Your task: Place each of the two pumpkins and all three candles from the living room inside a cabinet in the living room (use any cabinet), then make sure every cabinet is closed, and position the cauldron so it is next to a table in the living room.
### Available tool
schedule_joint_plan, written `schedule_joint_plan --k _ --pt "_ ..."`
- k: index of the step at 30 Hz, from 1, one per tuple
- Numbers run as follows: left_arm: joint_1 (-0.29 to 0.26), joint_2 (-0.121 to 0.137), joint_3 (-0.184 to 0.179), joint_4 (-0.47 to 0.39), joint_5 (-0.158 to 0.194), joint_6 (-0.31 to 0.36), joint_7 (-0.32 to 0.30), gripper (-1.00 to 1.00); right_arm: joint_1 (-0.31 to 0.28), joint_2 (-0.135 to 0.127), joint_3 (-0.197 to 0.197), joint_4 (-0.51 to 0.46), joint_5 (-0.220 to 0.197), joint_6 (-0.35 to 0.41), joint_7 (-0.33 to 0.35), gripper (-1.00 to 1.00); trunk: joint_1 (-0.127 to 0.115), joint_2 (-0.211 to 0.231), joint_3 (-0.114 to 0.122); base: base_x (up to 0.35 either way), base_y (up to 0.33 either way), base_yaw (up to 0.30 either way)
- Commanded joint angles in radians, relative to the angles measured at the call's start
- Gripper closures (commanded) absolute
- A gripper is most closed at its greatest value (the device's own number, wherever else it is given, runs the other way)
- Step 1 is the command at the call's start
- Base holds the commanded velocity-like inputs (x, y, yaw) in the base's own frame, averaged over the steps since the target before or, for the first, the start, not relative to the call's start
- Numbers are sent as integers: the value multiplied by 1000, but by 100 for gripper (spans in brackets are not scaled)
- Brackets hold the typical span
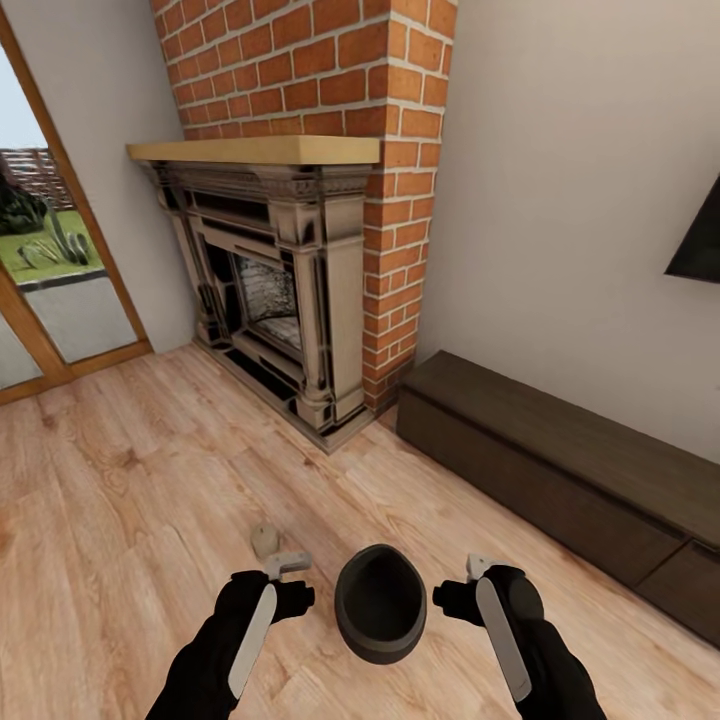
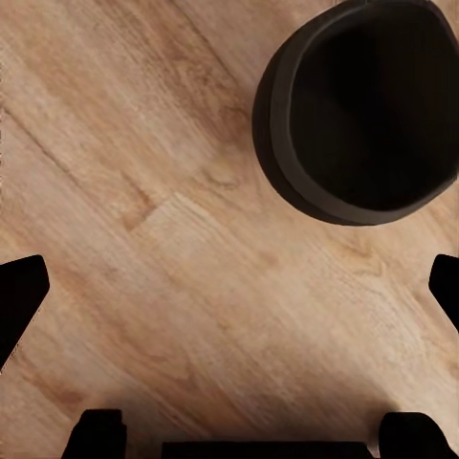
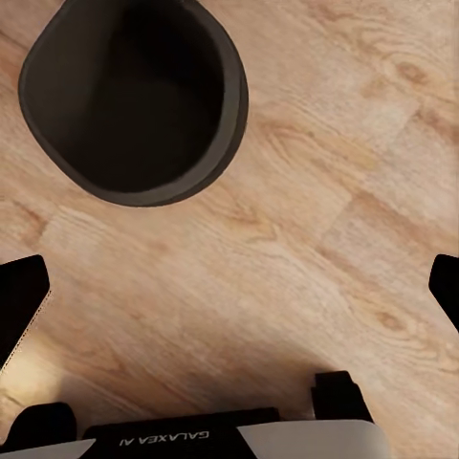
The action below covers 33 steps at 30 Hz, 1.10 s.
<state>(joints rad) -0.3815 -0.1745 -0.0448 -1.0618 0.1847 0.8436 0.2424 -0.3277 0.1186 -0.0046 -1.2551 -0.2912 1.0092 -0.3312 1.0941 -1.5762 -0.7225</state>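
Note:
The dark grey cauldron (image 1: 380,603) stands upright on the wood floor, empty, between my two grippers; it also appears in the left wrist view (image 2: 363,110) and the right wrist view (image 3: 134,100). My left gripper (image 1: 295,582) (image 2: 234,287) hovers open just left of it. On the pot's other side my right gripper (image 1: 460,585) (image 3: 234,287) is open too, holding nothing. One beige candle (image 1: 264,541) sits on the floor just beyond the left gripper. The long dark brown cabinet (image 1: 560,460) runs along the right wall, its fronts shut. The pumpkins and the table are out of view.
A brick chimney with an ornate fireplace (image 1: 280,290) and a pale wood mantel stands ahead. A glass door (image 1: 50,280) with a wood frame is at the left. A dark screen (image 1: 700,245) hangs above the cabinet. Wood floor (image 1: 130,480) stretches ahead and to the left.

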Motion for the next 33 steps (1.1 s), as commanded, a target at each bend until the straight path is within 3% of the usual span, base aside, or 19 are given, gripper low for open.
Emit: schedule_joint_plan --k 1,33 --pt "0 0 -1 0 10 0 9 -100 -1 1 0 -1 -11 3 -9 -100 0 0 -1 203 114 -3" --pt "0 0 -1 13 10 -42 9 -100 -1 4 5 2 -12 3 -9 -100 0 0 -1 133 -41 0"
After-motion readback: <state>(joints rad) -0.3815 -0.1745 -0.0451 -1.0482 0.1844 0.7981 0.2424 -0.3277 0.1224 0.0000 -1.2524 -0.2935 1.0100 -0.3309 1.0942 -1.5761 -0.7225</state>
